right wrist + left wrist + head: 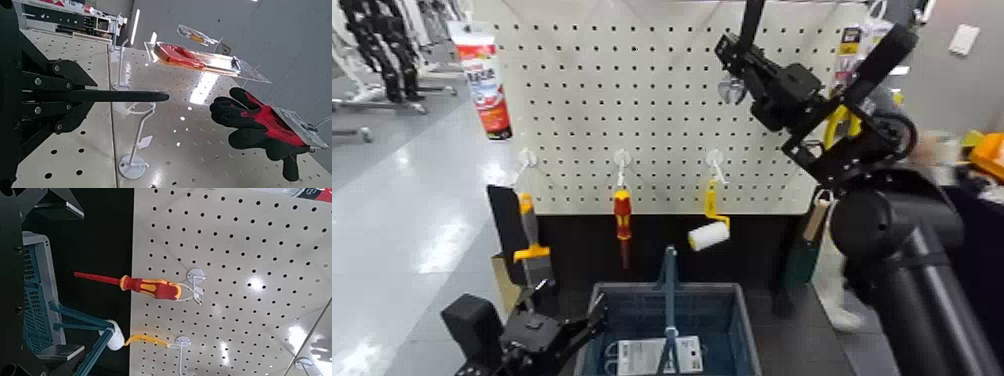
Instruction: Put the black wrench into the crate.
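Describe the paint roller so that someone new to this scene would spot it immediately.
Start at the big pegboard facing the robot and look along its lowest row of hooks, above the blue-grey crate. The roller hangs from the hook right of the red-and-yellow screwdriver. Its fluffy white sleeve on a thin yellow frame sets it apart from that slim screwdriver.
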You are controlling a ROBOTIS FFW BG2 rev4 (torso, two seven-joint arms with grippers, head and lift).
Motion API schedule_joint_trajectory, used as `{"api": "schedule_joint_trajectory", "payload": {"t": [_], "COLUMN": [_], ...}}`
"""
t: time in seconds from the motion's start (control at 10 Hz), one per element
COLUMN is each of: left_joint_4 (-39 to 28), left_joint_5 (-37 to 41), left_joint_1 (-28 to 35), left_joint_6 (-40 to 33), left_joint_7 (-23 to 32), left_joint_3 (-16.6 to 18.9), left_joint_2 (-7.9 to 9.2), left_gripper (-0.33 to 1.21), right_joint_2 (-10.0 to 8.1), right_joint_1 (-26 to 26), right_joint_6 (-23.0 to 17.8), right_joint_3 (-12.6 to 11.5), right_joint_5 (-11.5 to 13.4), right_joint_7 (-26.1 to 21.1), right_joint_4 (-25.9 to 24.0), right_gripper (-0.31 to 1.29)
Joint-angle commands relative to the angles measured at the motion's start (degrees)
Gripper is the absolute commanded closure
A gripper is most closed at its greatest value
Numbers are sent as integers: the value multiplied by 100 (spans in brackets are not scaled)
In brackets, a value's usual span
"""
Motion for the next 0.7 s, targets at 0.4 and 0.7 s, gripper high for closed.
{"api": "schedule_joint_trajectory", "payload": {"t": [0.4, 0.7], "left_joint_4": [0, 0], "left_joint_5": [-9, -17], "left_joint_1": [0, 0], "left_joint_6": [23, 40], "left_joint_7": [4, 4], "left_joint_3": [2, 55], "left_joint_2": [-9, -18], "left_gripper": [12, 12], "right_joint_2": [63, 159], "right_joint_1": [437, 1008], "right_joint_6": [286, 611], "right_joint_3": [39, 180], "right_joint_5": [-92, -461], "right_joint_7": [-62, -220], "right_joint_4": [-617, -837], "right_gripper": [124, 124]}}
